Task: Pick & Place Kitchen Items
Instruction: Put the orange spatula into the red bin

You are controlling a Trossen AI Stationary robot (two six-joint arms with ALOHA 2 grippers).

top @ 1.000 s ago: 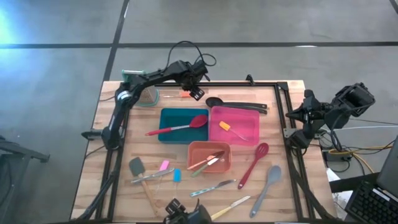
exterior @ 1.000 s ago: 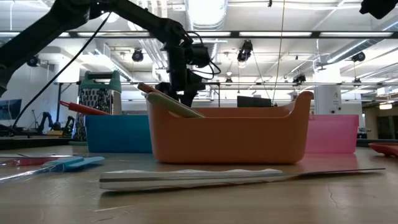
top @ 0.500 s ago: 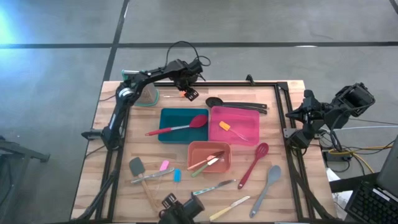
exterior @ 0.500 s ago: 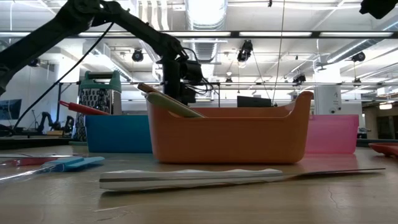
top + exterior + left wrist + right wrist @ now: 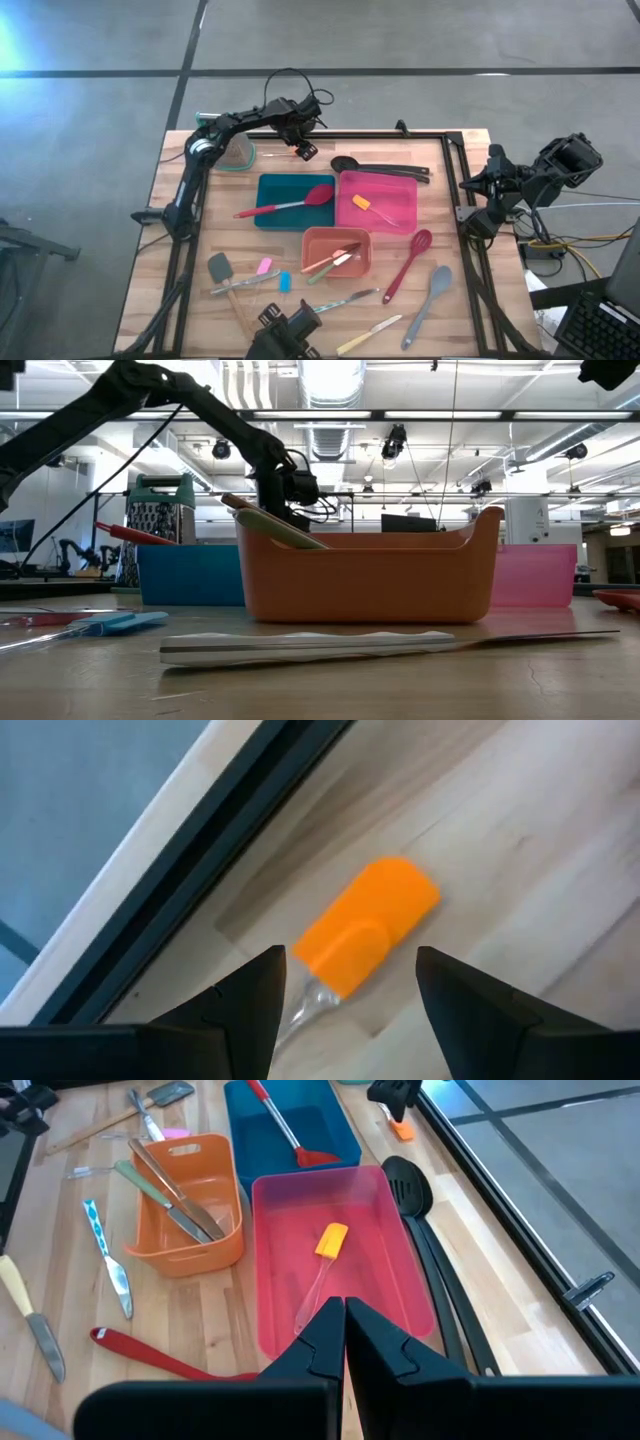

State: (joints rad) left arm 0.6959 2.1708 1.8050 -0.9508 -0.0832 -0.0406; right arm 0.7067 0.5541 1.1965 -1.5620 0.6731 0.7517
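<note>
the left pincer (image 5: 345, 982) hangs open over the orange spatula (image 5: 366, 927) at the worktop's (image 5: 460, 250) far edge (right pincer (image 5: 344, 1320) closed, parked); the flat head could slip sideways on closing.

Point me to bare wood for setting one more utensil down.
Bare wood: the strip between the pink tray and the table's right rail, above the red spoon; also left of the blue tray, below the grater. Crowded: the front edge around the orange tray, and the back edge, where the open left gripper hovers over an orange spatula.
</note>
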